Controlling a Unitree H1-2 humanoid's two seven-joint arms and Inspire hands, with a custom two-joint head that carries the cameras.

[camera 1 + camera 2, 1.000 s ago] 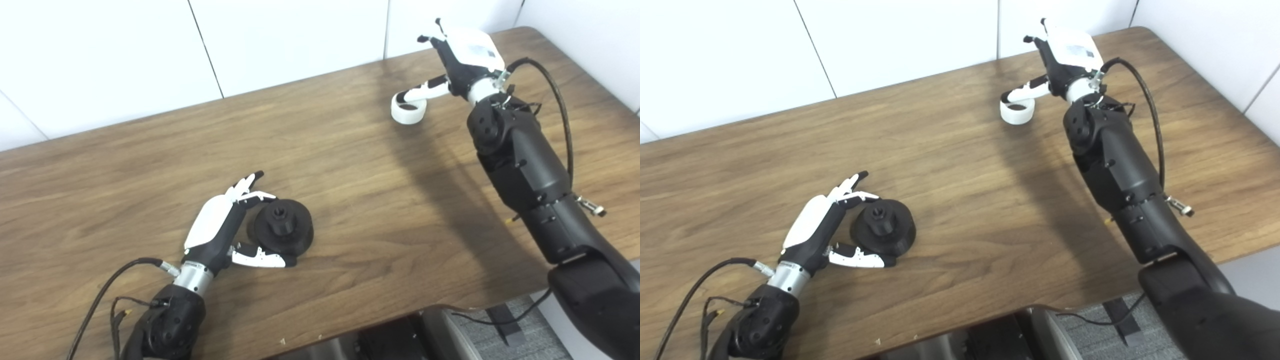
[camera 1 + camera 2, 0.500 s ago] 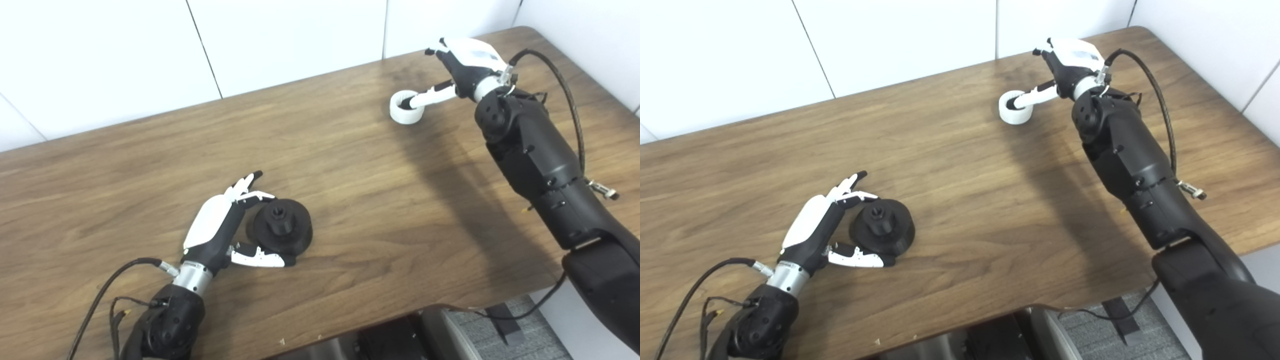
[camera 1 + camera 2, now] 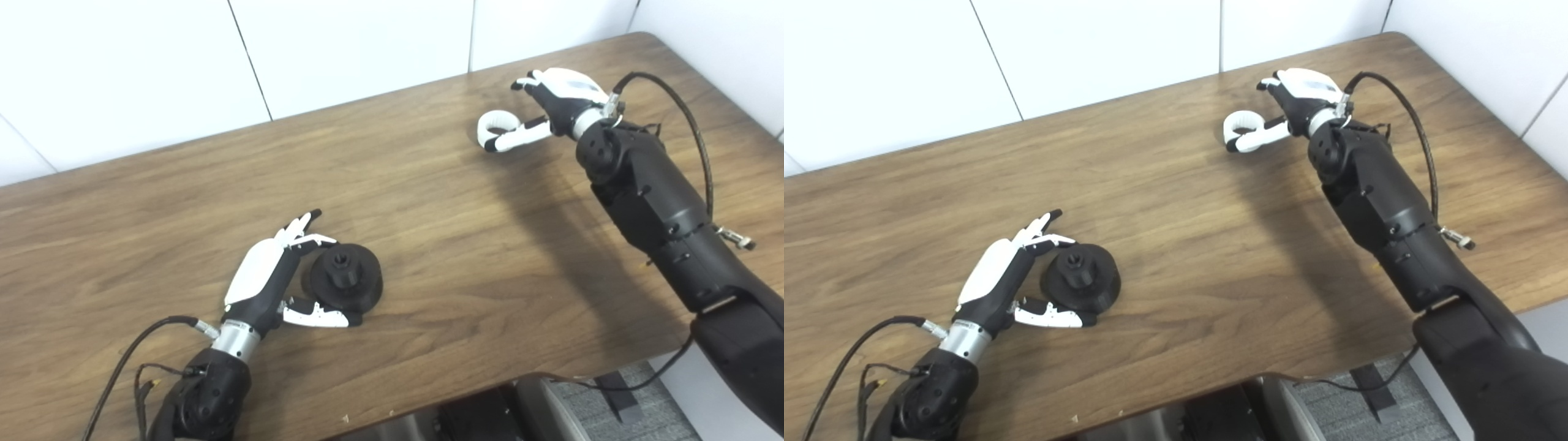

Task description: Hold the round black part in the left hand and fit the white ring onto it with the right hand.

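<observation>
Now, look at your room: the wooden table (image 3: 429, 202) runs wide and bare between your two hands, with its far edge against the white wall (image 3: 343, 43) and its rounded far right corner just beyond your right hand (image 3: 560, 98). That hand reaches low toward the far right of the tabletop, thumb stretched left, fingers held beyond the white ring (image 3: 497, 122); the ring sits between thumb and fingers, though you can't tell if the grip is truly closed. Your left hand (image 3: 269, 275) lies near the front edge, palm turned right, spread wide around the round black part (image 3: 346, 283): fingertips touching its far side, thumb along its near rim, the part resting on the table.
</observation>
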